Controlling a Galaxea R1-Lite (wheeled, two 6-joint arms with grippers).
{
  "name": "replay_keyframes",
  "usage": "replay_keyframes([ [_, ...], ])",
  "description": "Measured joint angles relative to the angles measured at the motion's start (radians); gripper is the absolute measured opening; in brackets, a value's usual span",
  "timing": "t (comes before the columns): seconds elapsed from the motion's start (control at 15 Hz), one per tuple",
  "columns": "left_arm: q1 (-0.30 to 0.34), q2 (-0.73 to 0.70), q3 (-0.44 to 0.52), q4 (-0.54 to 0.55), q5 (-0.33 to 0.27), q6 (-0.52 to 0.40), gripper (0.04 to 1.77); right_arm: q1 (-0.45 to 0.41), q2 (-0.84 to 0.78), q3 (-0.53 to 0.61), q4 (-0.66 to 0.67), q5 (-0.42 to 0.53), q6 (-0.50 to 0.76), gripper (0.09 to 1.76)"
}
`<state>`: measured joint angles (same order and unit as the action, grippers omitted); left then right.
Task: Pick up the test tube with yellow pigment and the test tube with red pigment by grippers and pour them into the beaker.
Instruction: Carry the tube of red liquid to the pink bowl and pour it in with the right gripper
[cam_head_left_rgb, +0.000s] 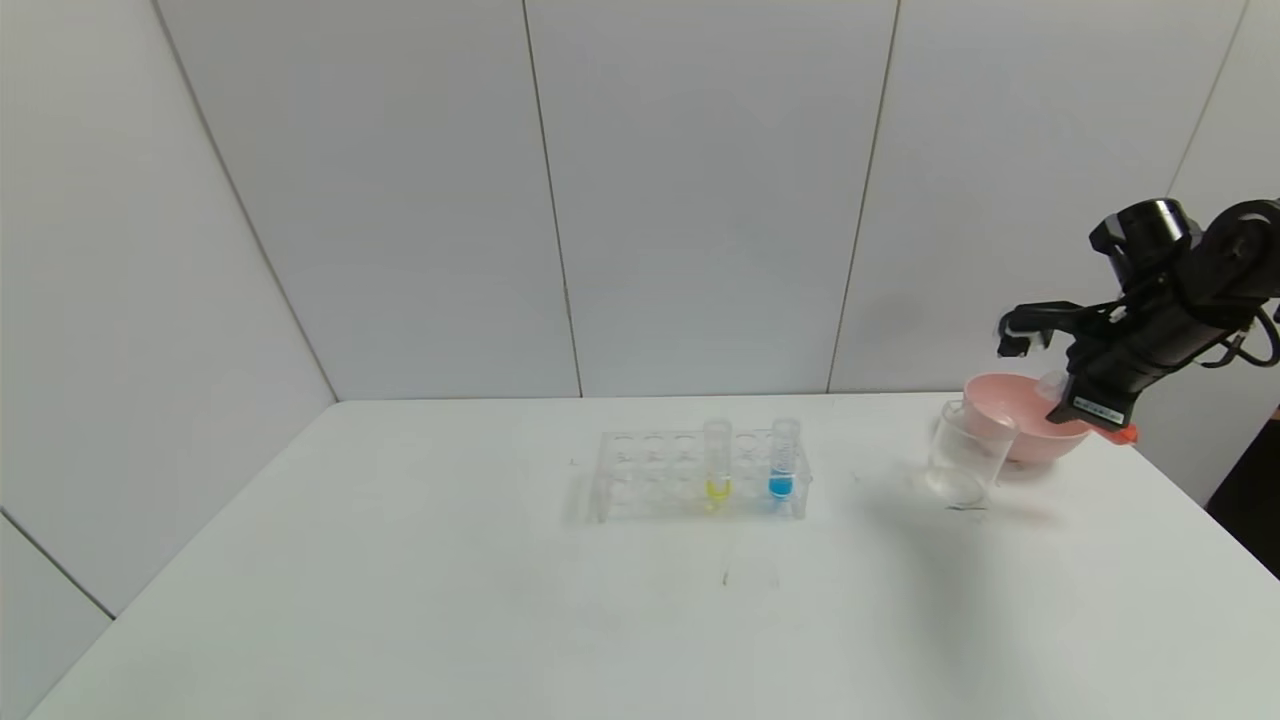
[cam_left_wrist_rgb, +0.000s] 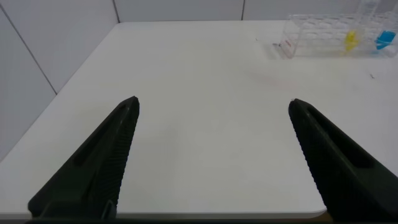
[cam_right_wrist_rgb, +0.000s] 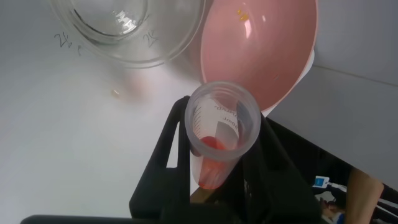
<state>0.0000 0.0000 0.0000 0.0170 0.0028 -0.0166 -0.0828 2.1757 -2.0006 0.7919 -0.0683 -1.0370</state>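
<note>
My right gripper (cam_head_left_rgb: 1090, 405) is shut on the test tube with red pigment (cam_head_left_rgb: 1052, 385), held tilted above the table at the far right, its open mouth toward the beaker (cam_head_left_rgb: 965, 455). In the right wrist view the tube (cam_right_wrist_rgb: 221, 134) sits between the black fingers (cam_right_wrist_rgb: 177, 143), red-orange liquid still at its bottom, with the beaker's rim (cam_right_wrist_rgb: 152, 56) just beyond. The test tube with yellow pigment (cam_head_left_rgb: 717, 465) stands upright in the clear rack (cam_head_left_rgb: 650, 475) at table centre. My left gripper (cam_left_wrist_rgb: 214, 104) is open and empty, well above the table's near left.
A pink bowl (cam_head_left_rgb: 1020, 430) stands right behind the beaker, under my right gripper; it also shows in the right wrist view (cam_right_wrist_rgb: 261, 50). A tube with blue liquid (cam_head_left_rgb: 783, 462) stands in the rack to the right of the yellow one. The table's right edge is close.
</note>
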Motion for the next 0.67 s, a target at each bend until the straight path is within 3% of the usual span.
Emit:
replay_keyframes([
  [0.67,0.000,0.000,0.000,0.000,0.000,0.000,1.72,0.046,0.000,0.000,0.092,-0.003,-0.080,0.54],
])
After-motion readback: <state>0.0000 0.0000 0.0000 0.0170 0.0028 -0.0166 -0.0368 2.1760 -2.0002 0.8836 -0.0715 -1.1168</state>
